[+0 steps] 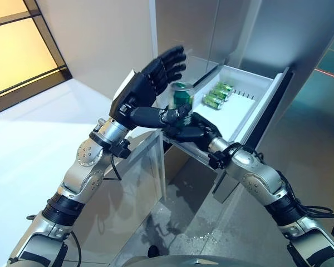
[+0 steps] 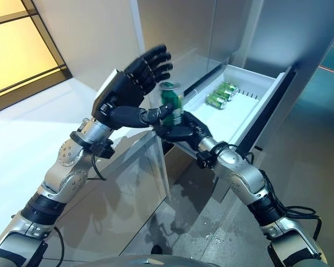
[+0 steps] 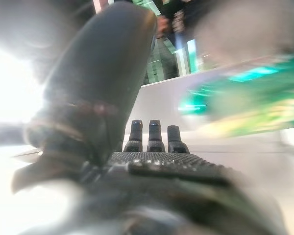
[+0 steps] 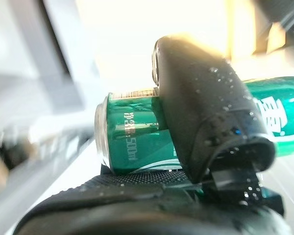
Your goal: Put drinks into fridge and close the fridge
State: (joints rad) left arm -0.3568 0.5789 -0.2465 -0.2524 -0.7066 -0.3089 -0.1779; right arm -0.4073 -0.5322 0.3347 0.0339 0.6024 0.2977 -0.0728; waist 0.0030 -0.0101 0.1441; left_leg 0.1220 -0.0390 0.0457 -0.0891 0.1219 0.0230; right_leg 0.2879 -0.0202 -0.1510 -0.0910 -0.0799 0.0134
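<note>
A green can (image 1: 181, 95) stands upright in the right hand (image 1: 190, 132), just over the near corner of the open white drawer (image 1: 256, 103). The right wrist view shows that hand's thumb and palm clamped round the can. The left hand (image 1: 147, 83) is beside the can on the side away from the drawer, fingers straight and spread above it, its thumb reaching to the can's lower side. Three more green cans (image 1: 217, 95) lie on their sides inside the drawer, towards its back.
</note>
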